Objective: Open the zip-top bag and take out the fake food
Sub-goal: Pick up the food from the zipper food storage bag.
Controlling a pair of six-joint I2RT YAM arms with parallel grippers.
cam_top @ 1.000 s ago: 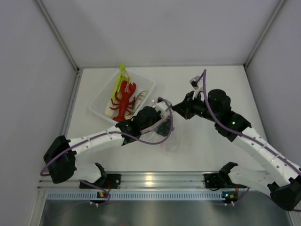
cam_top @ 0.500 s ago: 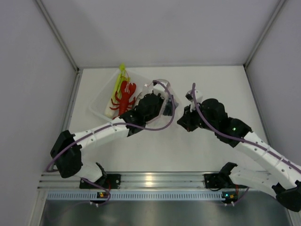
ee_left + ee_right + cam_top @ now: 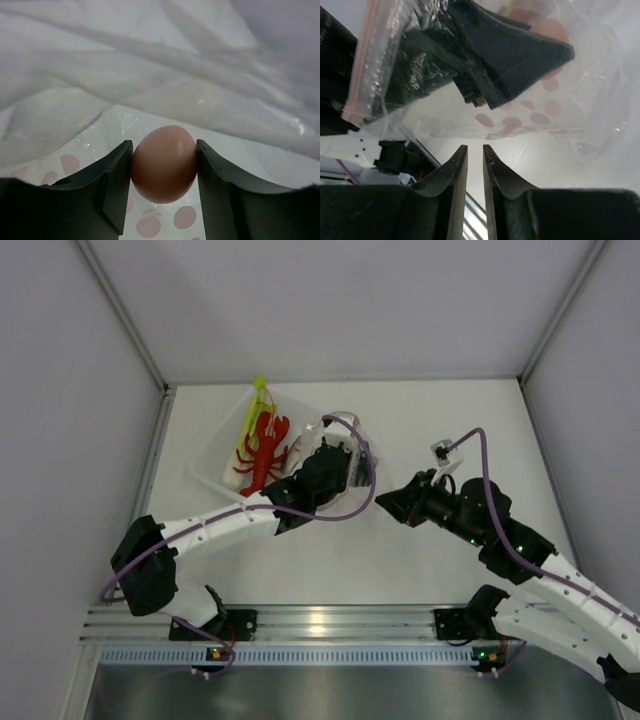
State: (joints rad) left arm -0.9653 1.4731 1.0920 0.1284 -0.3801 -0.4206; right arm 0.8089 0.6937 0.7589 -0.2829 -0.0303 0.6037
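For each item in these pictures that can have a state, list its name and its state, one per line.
left gripper: shut on the pinkish-beige round piece, inside the bag.
right gripper: nearly shut, holding nothing.
zip-top bag: open, around the left gripper.
red lobster: out of the bag, in the clear tray.
leek stalk: in the tray.

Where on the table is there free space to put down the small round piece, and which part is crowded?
Bare table lies at the far right, between the back wall and the right pincer, and along the near strip before the rail. The far left is crowded: the tray with the lobster, the left pincer and the zip-top bag.
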